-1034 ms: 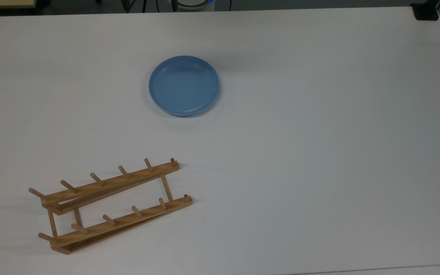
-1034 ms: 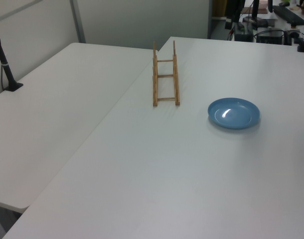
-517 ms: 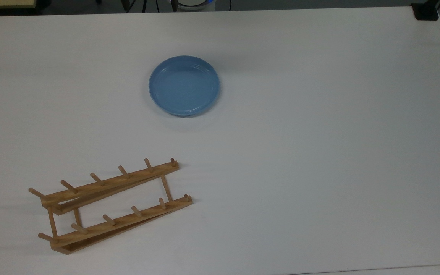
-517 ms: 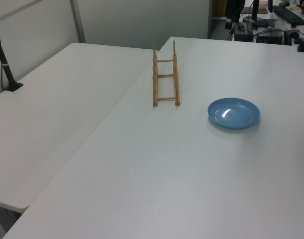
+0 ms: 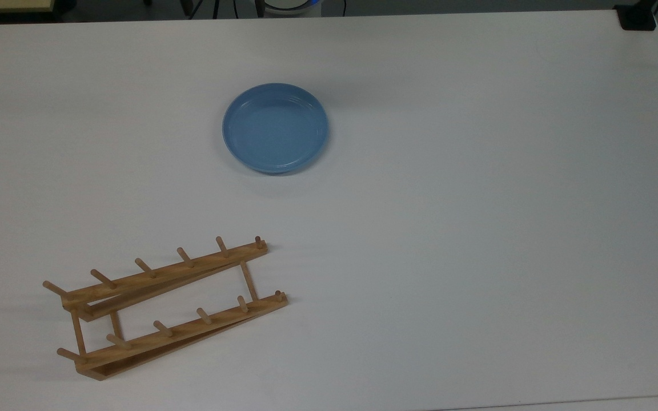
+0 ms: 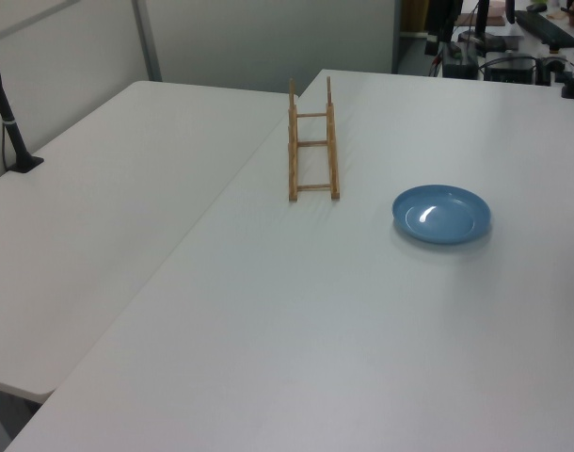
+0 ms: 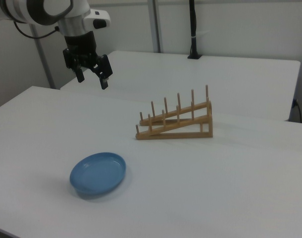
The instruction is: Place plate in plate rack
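Nothing's really changed over the last second, plate and rack sit exactly where they were. In the right view the gripper (image 7: 92, 75) hangs high at upper left with its fingers spread and nothing between them. Down below, the plate (image 7: 98, 173) lies flat on the table (image 7: 230, 198), well apart from the rack (image 7: 175, 122) off to its right. So I'd say the task hasn't really started; reaching the plate comes first.
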